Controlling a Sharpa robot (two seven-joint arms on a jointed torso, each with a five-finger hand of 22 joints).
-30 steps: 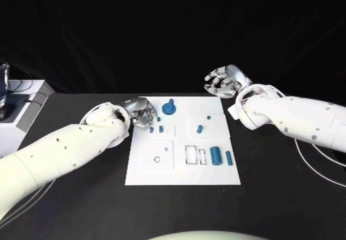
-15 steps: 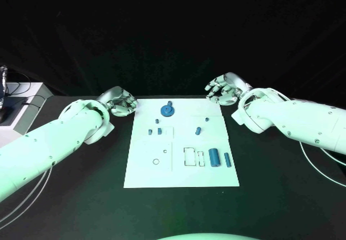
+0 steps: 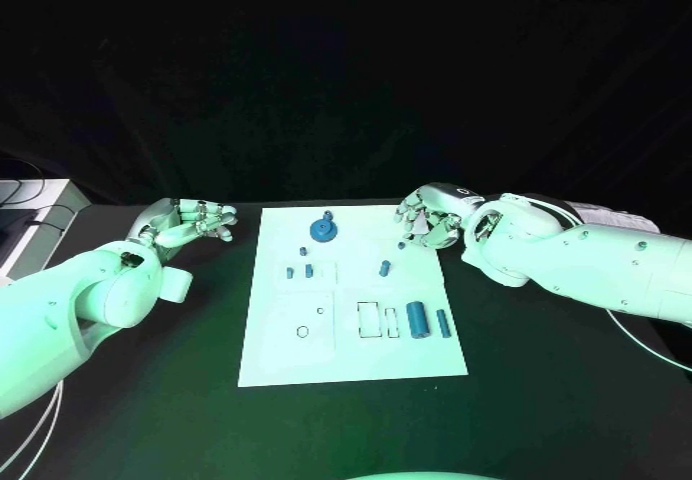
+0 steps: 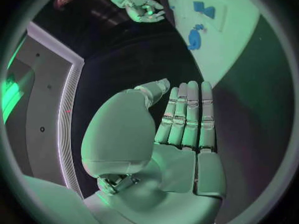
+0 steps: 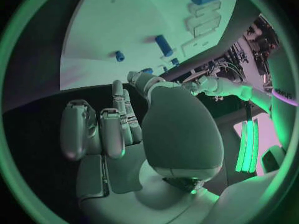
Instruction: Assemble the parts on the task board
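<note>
Both hands have shifted since the earlier pictures: the left hand (image 3: 185, 221) has drawn back off the white board (image 3: 274, 340) to hang over the black table (image 3: 548, 400) beside the board's far left corner, while the right hand (image 3: 431, 216) has come in to the board's far right corner. Neither grasps anything. The left hand's fingers lie straight and side by side with an empty palm; the right hand's fingers are loosely curled and apart, also empty.

All the blue parts rest on the board: the round disc (image 3: 323, 231) at the far edge, several small pegs (image 3: 300, 271) and pins in the middle, and a thick cylinder (image 3: 418, 319) with a thin rod (image 3: 443, 322) just beside it nearer the robot. Standing off either far corner probably leaves the head camera an open look at the board, so assembly looks barely begun.
</note>
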